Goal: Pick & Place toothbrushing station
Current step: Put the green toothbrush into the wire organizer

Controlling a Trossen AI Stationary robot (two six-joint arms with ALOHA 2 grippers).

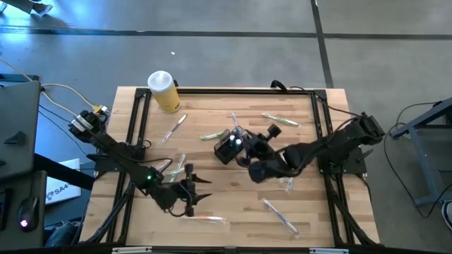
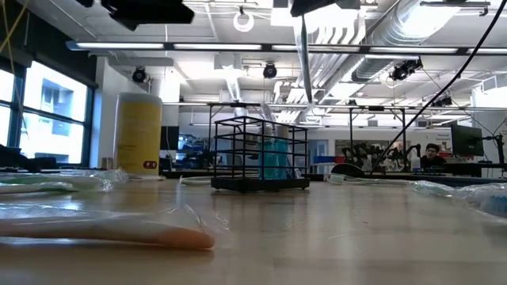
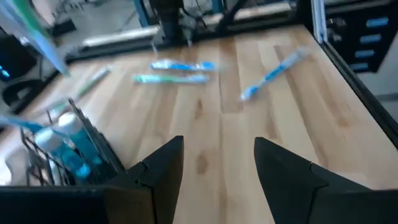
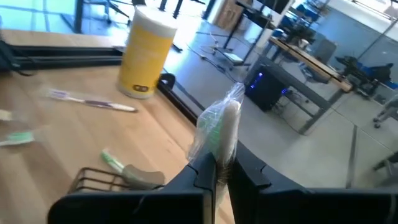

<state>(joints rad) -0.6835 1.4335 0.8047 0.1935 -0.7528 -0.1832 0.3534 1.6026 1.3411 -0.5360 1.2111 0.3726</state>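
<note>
The black wire caddy stands on the wooden table near its middle, with blue items inside. It also shows in the left wrist view, and its rim shows in the right wrist view. My right gripper is over the caddy, shut on a plastic-wrapped toothbrush. My left gripper is open and empty near the table's near side, left of the caddy; its fingers stand apart over bare wood. My right gripper pinches the wrapped toothbrush between its two fingers, just below the green-and-white head end. That end stands up past the fingertips. The rest hangs upright below the gripper over the caddy, clear of the table. The fingers lie across the brush.
A yellow jar with a white lid stands at the far left corner. Several wrapped toothbrushes lie loose on the table, for instance at the far right, near right and near left. Black frame rails run along the table's sides.
</note>
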